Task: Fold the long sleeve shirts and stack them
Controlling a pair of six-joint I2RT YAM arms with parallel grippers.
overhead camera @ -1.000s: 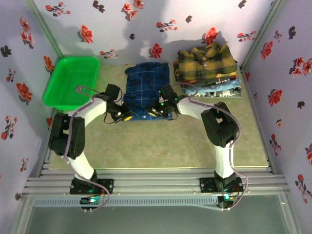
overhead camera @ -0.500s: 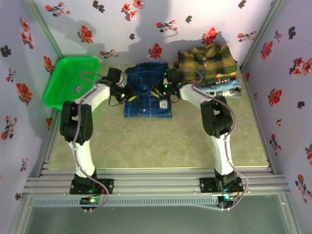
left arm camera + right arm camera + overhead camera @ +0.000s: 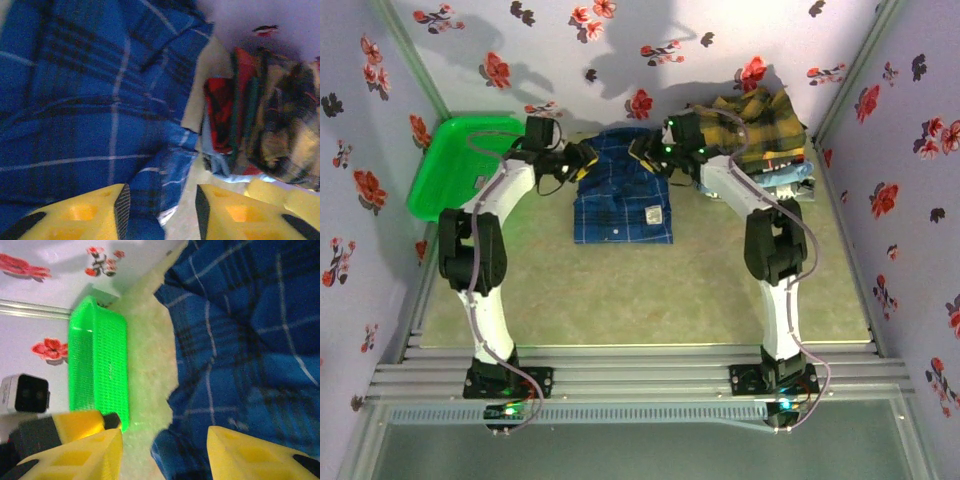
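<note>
The mustard plaid shirt (image 3: pixel 760 122) hides most of the light blue shirts (image 3: pixel 788 178) beneath.

1. The left gripper (image 3: pixel 582 158) has travelled from the near hem of the dark blue plaid shirt (image 3: pixel 620 190) to its far left corner.
2. The right gripper (image 3: pixel 642 152) has travelled likewise to the far right corner.
3. A white label (image 3: pixel 653 215), hidden under the right arm a second ago, now shows on the shirt's near half.

Blue plaid shirt (image 3: pixel 622 195) seemingly folded flat, mustard plaid (image 3: pixel 750 122) atop stack (image 3: pixel 778 176)
</note>
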